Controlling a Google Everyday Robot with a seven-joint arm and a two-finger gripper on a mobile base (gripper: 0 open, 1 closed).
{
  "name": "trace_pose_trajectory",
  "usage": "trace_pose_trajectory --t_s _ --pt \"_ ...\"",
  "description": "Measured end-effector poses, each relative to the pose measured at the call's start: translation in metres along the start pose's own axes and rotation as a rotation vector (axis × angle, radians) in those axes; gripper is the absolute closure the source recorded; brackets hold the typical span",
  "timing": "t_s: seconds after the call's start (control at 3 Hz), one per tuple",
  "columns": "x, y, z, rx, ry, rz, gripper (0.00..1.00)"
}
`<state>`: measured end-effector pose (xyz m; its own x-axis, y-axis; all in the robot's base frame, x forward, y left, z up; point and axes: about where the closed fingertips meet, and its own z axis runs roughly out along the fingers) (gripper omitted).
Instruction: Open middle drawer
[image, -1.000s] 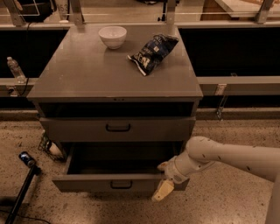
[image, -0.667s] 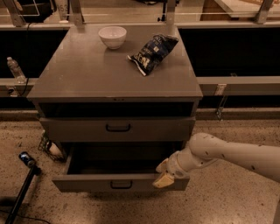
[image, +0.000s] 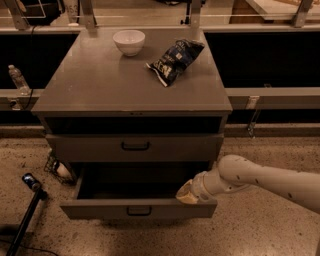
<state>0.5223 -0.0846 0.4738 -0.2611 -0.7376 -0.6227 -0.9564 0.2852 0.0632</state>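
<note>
The grey cabinet shows two drawer fronts. The upper one, taller with a wider black handle, is closed. Below it the middle drawer, shallow with a small black centre pull, stands pulled out, and its dark inside looks empty. My gripper reaches in from the right on a white arm. Its yellowish tip is at the drawer's right end, just behind the front panel. The lowest drawer is hidden.
A white bowl and a dark chip bag lie on the cabinet top. A water bottle stands on the left rail. A black pole leans at the lower left. A small object lies on the speckled floor beside the cabinet.
My gripper has moved from in front of the drawer's front panel to just over its top edge at the right end. The drawer has stayed out about the same distance.
</note>
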Motion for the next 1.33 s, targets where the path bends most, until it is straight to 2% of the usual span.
trace_pose_trajectory --t_s 0.33,1.0,1.33 --pt "-0.004 -0.013 0.009 0.035 -0.048 -0.021 1.00" --pt "-0.006 -0.033 0.027 0.076 -0.091 -0.083 1.00" --pt "-0.006 -0.040 0.041 0.100 -0.077 -0.172 1.00"
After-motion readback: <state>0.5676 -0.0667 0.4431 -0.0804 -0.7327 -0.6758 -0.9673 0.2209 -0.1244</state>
